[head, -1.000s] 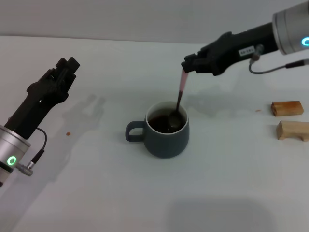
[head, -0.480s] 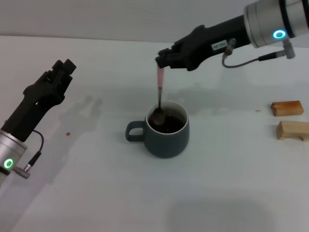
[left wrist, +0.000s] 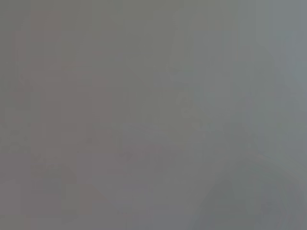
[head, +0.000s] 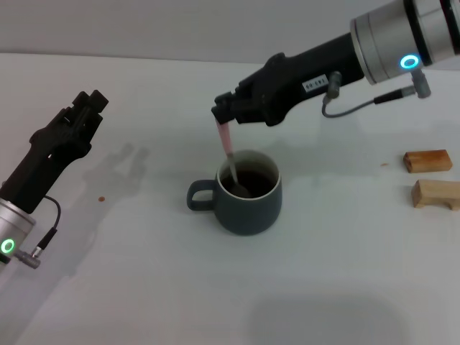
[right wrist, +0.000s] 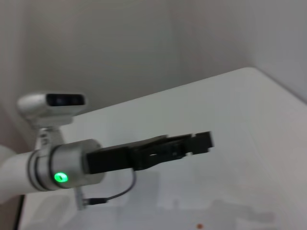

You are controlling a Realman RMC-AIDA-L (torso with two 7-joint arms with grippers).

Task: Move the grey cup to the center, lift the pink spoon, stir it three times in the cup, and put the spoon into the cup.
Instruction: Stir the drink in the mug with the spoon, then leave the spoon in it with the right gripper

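The grey cup (head: 248, 195) stands mid-table in the head view, its handle pointing left and dark liquid inside. The pink spoon (head: 227, 146) leans from upper left down into the cup, its metal bowl dipped in the liquid near the left inner wall. My right gripper (head: 222, 115) is shut on the top of the pink handle, just above and left of the cup. My left gripper (head: 88, 105) hovers over the table far to the left, holding nothing; the right wrist view shows it too (right wrist: 201, 141), fingers partly open.
Two small wooden blocks (head: 428, 160) (head: 436, 193) lie at the right edge of the table. A small brown spot (head: 101, 198) marks the surface left of the cup. The left wrist view is a plain grey blur.
My right gripper has swept leftward over the cup, carrying the spoon's bowl from the right side of the liquid to the left. The left arm drifted slightly left.
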